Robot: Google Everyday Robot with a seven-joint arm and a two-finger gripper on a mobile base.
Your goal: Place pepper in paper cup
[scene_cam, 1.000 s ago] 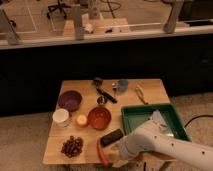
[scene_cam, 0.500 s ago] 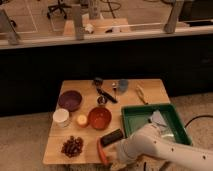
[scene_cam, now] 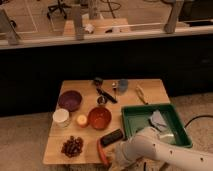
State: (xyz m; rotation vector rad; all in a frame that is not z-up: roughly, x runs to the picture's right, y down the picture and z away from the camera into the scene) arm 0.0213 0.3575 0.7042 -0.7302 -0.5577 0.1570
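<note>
Gripper (scene_cam: 110,160), state cannot be told, sits at the near end of the slim red-orange chili pepper (scene_cam: 101,147); the short white paper cup (scene_cam: 61,118) lies rearward-left.

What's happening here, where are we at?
The robot arm reaches in from the lower right, with its claw down at the front edge of the table. The claw is right at the red-orange chili pepper, which lies beside the black block. The white paper cup stands at the left, and the pepper is not yet in it.

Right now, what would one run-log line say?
end effector: at table front edge, beside pepper | pepper: not in cup | paper cup: table's left side, upright
</note>
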